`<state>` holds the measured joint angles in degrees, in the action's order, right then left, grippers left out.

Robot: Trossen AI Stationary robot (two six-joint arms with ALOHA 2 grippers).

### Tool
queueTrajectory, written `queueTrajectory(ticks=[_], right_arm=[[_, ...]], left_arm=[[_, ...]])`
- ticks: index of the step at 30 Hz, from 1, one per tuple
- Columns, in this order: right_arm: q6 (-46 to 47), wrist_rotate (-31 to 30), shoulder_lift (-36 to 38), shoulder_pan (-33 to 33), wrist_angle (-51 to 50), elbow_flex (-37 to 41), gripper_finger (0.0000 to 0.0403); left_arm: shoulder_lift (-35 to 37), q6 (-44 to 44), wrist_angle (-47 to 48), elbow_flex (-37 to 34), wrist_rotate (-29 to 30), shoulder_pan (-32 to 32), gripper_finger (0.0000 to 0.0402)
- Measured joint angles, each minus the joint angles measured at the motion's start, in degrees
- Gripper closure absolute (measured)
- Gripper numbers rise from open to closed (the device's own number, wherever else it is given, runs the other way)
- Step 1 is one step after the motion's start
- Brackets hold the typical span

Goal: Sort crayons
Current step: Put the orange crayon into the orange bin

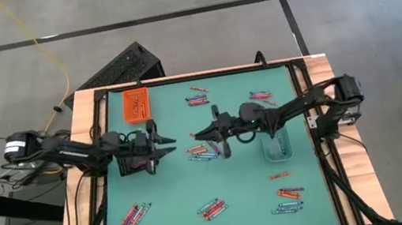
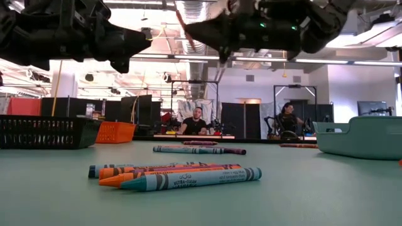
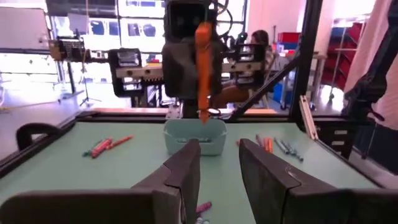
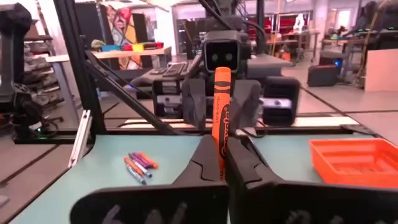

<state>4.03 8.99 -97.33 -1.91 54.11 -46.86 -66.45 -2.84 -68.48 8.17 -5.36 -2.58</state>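
Orange crayon (image 4: pixel 221 106) stands upright, clamped in the right gripper (image 1: pixel 203 134) mid-table, tip up. Directly left, facing it, the left gripper (image 1: pixel 167 143) waits with fingers parted, empty, nearer the orange tray (image 1: pixel 135 105) at far left.

Overhead camera spans the whole table (image 1: pixel 202 224); low one skims it; wrist cameras face each other.

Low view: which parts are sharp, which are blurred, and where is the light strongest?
Low view: the nearest crayons are sharp, the black basket and people behind look softer, the ceiling lights glare, and both grippers above show as dark silhouettes. Right wrist view: the held orange crayon is sharp.
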Motion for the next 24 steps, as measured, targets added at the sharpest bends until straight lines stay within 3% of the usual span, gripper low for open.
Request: queueTrajectory(ticks=[11, 19, 24], right_arm=[[0.00, -0.13, -10.24, 1.12, 0.38, -8.99, 0.0401], [0.00, -0.35, -11.28, 1.01, -0.14, -9.61, 0.0401], [0.02, -0.06, -11.14, 0.81, -0.31, -9.61, 0.0401]], left_arm=[[-13.81, 0.93, -6.18, 5.24, -2.87, 2.81, 0.0299], [-16.14, 1.30, -5.80, 5.98, -0.44, 2.85, 0.0299], [-16.14, 1.25, -5.14, 5.62, -5.52, 2.65, 0.0299]])
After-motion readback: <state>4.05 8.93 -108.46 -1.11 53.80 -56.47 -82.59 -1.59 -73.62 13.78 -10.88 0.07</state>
